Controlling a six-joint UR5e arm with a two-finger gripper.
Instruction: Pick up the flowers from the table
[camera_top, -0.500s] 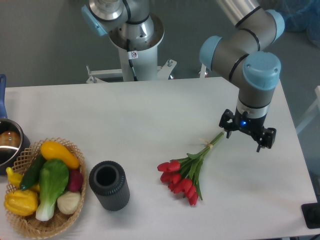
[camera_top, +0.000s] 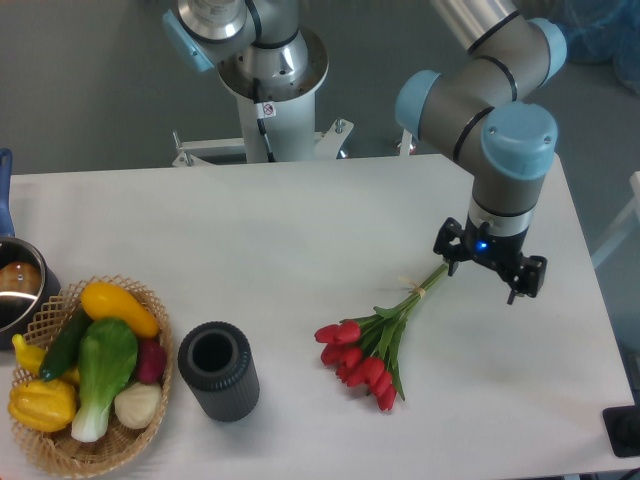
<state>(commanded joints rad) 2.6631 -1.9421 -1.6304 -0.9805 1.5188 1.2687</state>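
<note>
The flowers (camera_top: 372, 347), a bunch of red tulips with green leaves and pale stems, lie flat on the white table (camera_top: 300, 230), right of centre, blooms toward the front and stem ends pointing up-right. My gripper (camera_top: 489, 270) hangs open and empty just past the stem ends, its near finger beside the stem tips. The fingertips point down; whether they touch the table is unclear.
A dark ribbed cylindrical vase (camera_top: 218, 370) stands upright left of the flowers. A wicker basket (camera_top: 140, 420) of toy vegetables sits at the front left corner. A metal pot (camera_top: 18, 290) is at the left edge. The arm base (camera_top: 270, 80) stands behind the table.
My gripper has shifted slightly left and back, closer over the stem ends. The flowers have not moved.
</note>
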